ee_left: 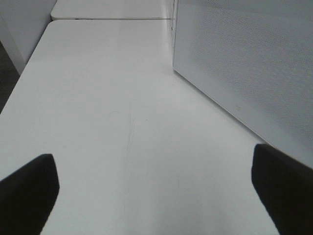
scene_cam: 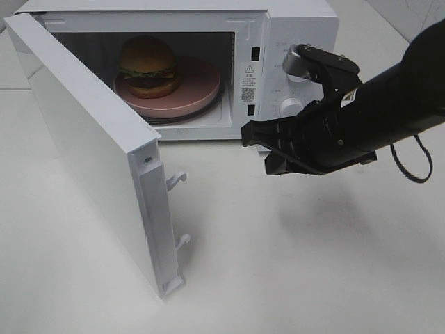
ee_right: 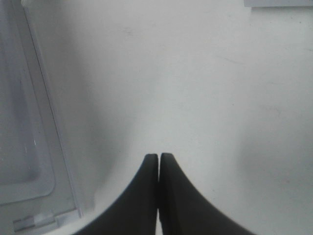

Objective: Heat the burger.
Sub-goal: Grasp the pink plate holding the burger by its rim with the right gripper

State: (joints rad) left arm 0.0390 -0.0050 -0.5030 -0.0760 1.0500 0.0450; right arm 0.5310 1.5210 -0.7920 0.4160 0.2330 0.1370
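The left hand (ee_left: 151,164) hangs high over the desk (ee_left: 98,98) with its fingers spread as wide as they go and nothing between them. A white dotted panel rises just beside it, probably the outer face of the door. It does not show in the high view.

The microwave (scene_cam: 299,21) stands with its door (scene_cam: 90,153) swung fully out toward the front left. Inside, the burger (scene_cam: 147,66) sits on a pink plate (scene_cam: 198,87), off toward the plate's left side rather than at its centre.

Further right, the right hand (scene_cam: 249,136) hovers above the desk in front of the control panel, its fingers pressed tight together and empty.

The burger is in place, so shutting the door looks like the step in hand. A closed hand pushing on that smooth white panel could slide off it. A hard shove could shift the whole microwave across the desk or jolt the burger off the plate. A soft push may leave the latch hooks uncaught. The right arm is also near the knob (scene_cam: 292,106) and could knock it while swinging over.
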